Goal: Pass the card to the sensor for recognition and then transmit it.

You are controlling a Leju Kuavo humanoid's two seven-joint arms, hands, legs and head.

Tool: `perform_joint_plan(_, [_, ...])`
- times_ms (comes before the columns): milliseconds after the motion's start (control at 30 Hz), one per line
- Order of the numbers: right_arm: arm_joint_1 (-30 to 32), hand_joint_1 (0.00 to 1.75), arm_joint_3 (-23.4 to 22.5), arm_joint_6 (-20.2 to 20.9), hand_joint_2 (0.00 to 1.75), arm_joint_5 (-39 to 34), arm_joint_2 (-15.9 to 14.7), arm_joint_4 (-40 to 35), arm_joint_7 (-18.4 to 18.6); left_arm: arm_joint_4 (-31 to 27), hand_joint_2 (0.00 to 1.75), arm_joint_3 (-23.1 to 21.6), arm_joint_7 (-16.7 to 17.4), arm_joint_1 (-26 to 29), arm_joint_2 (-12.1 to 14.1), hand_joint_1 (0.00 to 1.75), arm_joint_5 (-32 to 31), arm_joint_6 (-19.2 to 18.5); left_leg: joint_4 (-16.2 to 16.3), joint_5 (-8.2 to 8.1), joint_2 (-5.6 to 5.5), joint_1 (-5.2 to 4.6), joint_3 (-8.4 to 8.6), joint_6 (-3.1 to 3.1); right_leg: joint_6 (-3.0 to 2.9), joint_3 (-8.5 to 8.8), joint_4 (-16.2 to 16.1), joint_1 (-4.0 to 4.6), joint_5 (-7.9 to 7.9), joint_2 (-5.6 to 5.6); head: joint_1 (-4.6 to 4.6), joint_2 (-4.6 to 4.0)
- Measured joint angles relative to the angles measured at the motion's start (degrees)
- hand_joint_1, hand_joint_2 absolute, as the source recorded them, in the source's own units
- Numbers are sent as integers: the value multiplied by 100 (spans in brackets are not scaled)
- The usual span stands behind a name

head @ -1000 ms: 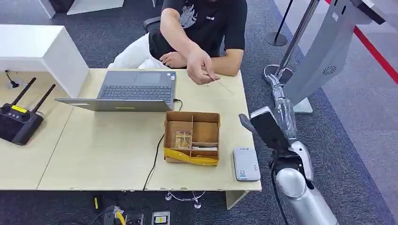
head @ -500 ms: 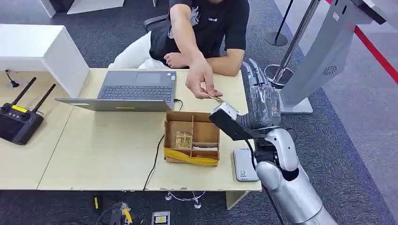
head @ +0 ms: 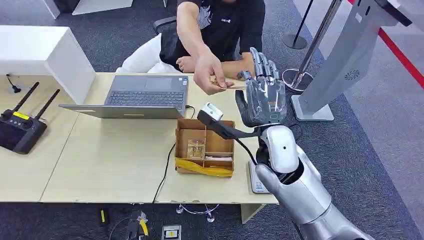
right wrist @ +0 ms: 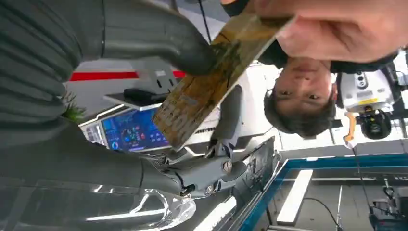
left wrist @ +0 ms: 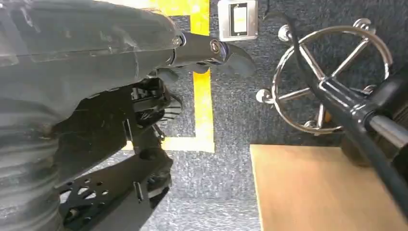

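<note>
Our right hand (head: 261, 97) is now standing raised over the far edge of the tabletop (head: 110, 160), fingers pointing up and spread, while 1 second ago it was hanging low beside the tabletop's right edge. The person's hand (head: 207, 75) has also come toward us and is holding out the card (head: 227, 85), which is now reaching our fingers. In the right wrist view the card (right wrist: 211, 82) is lying between our thumb (right wrist: 159, 36) and the darker fingers (right wrist: 226, 125); the thumb seems to be touching it, but the person is still pinching the other end, so our hand is not gripping yet. We are judging that the handover is just beginning and that closing on the card comes next. The white sensor (head: 256, 182) is waiting near the front right corner, partly under our forearm. Our left hand (left wrist: 211, 50) is hanging beside the body, holding nothing, fingers curled.
</note>
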Motion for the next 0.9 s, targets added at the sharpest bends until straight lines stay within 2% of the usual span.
perform_joint_plan(133, [-29, 175, 48, 46, 175, 83, -2, 52, 243, 33, 175, -144, 87, -46, 20, 0, -76, -26, 0, 0, 1, 0, 0, 0, 0, -1, -1, 0, 0, 1, 2, 0])
perform_joint_plan(233, [-28, 175, 76, -33, 175, -16, -13, 55, 251, 52, 175, -234, 103, -60, 31, 0, -83, -42, 0, 0, 1, 0, 2, 0, 0, -2, -1, 0, 0, 2, 2, 0])
perform_joint_plan(367, [79, 175, 100, -418, 175, -423, -24, 26, 137, 68, 175, -286, 103, -62, 48, 0, -94, -39, 1, 0, 2, 0, 5, 0, 0, -2, -2, 0, 0, 2, 2, 0])
perform_joint_plan(467, [413, 175, 57, -960, 175, -1201, -37, -178, -90, 83, 175, -328, 98, -58, 63, 0, -111, -33, 1, 0, 2, 2, 6, 0, 0, -3, -2, 0, 0, 2, 0, 0])
perform_joint_plan(567, [849, 175, -13, -1359, 175, -1539, -90, -594, -162, 103, 175, -385, 63, -45, 81, 0, -122, -20, 1, -2, 3, 1, 6, 0, 0, -4, -2, 0, -1, 3, 2, 0])
perform_joint_plan(700, [1405, 175, -160, -1585, 175, -1664, -153, -1054, -169, 122, 175, -413, 15, -35, 101, 0, -116, 13, 0, -3, 4, 1, 5, 0, 0, -5, -3, 0, -1, 2, 2, 0])
perform_joint_plan(900, [1989, 175, -330, -1659, 175, -1541, -230, -1581, -169, 153, 175, -417, -85, 27, 125, 0, -39, 57, 0, -2, 4, 1, 6, 0, 0, -4, -3, 0, 0, 3, 2, 0])
